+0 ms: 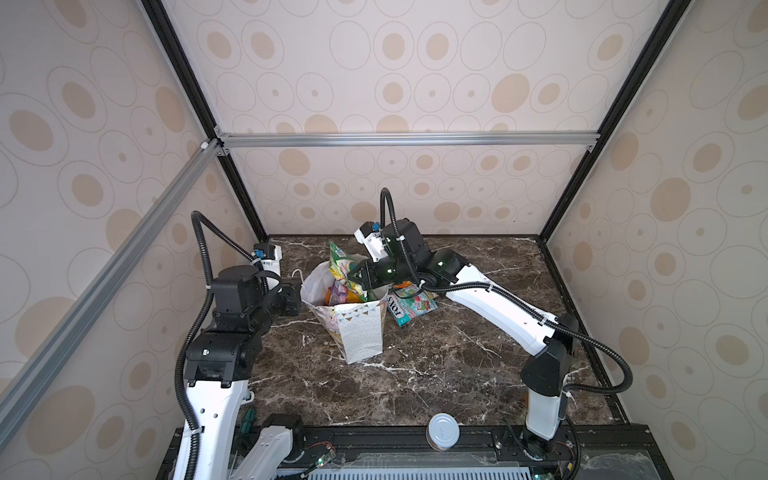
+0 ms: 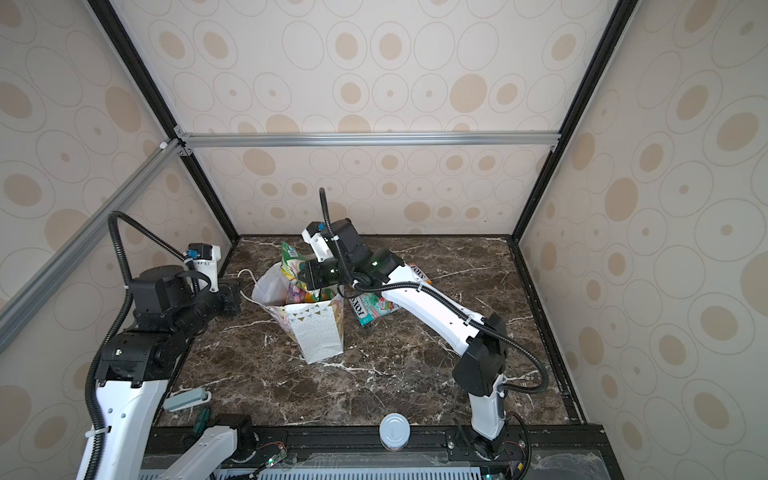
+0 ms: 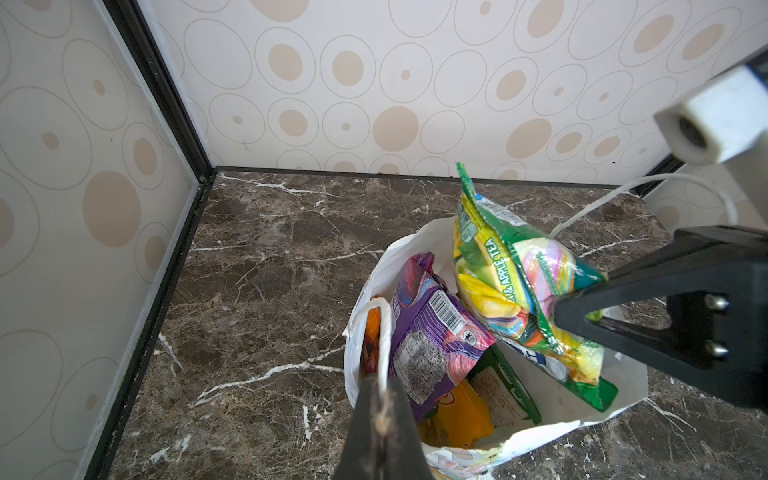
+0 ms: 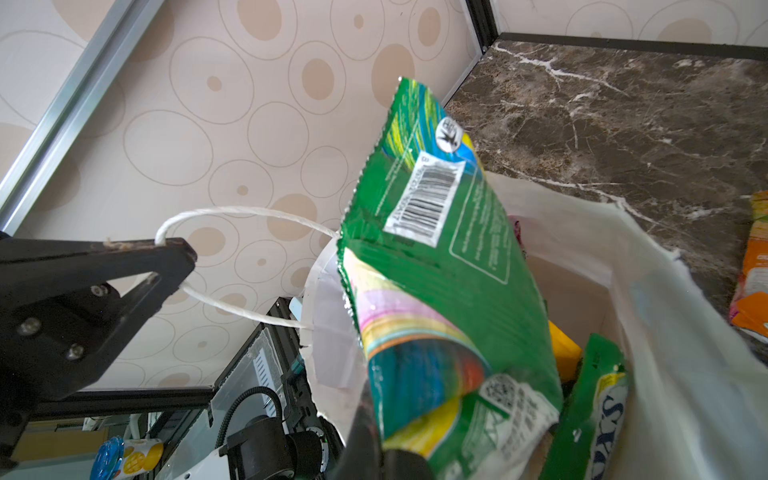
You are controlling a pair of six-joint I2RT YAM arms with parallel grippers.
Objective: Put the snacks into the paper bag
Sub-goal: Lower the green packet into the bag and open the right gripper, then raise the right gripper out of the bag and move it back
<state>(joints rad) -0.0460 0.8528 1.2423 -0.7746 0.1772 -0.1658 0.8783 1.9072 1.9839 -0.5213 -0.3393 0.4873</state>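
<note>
Marble table point(image 1: 415, 374) bears paper bag point(image 1: 361, 336), teal packet point(image 1: 413, 306), seemingly an orange packet point(image 4: 752, 286).

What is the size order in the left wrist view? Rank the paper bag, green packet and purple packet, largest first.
1. paper bag
2. green packet, raised over the bag's mouth, perhaps nearer the camera
3. purple packet, partly sunk in the bag, so its full size is unsure

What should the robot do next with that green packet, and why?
Probably lower the right gripper a little and let go. It pinches the green packet, tilted over the open paper bag with its lower end inside the rim, while the left gripper holds the cord handle.
</note>
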